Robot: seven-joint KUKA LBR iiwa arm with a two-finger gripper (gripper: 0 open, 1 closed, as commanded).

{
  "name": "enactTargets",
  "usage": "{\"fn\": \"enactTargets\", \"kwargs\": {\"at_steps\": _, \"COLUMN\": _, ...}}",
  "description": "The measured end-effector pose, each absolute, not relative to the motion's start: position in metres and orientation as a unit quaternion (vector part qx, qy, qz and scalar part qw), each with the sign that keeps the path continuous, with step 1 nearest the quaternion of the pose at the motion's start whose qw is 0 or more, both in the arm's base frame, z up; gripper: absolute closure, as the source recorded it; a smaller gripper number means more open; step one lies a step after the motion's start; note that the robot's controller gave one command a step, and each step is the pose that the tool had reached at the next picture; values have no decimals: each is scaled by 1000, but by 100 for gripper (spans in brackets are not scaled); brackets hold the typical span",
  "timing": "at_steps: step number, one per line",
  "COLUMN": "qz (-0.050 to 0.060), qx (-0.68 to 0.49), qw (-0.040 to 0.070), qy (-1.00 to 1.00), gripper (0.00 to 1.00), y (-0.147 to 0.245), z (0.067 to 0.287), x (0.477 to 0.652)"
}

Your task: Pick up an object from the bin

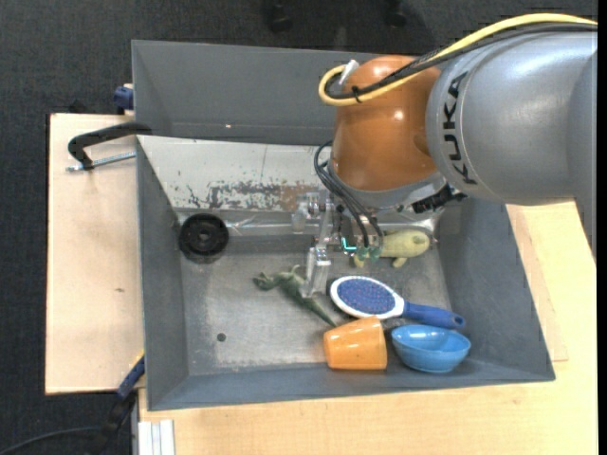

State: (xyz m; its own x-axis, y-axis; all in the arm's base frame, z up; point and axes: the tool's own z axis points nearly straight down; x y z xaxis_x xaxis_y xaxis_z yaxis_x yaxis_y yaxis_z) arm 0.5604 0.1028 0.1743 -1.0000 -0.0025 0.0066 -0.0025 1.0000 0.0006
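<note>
Dark speckled carpet floor point(57, 36)

Gripper point(318, 271) is low in the grey metal bin point(171, 349), mid-floor, right over one end of a dark green spindly plastic figure point(283, 282); contact unclear. Just right of it lies an oval blue-faced, white-rimmed brush with a blue handle point(365, 297). At the front wall, an orange plastic cup on its side point(358, 345) touches a light blue plastic bowl point(432, 347). Pale yellow-green lump point(405, 245) sits beside the arm's orange wrist cover point(379, 131). Black round disc point(203, 236) is well apart, left.
</note>
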Motion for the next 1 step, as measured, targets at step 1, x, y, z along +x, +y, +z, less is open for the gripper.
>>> {"fn": "enactTargets", "kwargs": {"at_steps": 1, "qz": 0, "qx": -136, "qw": 3, "qy": -991, "gripper": 0, "y": 101, "z": 68, "x": 556}}
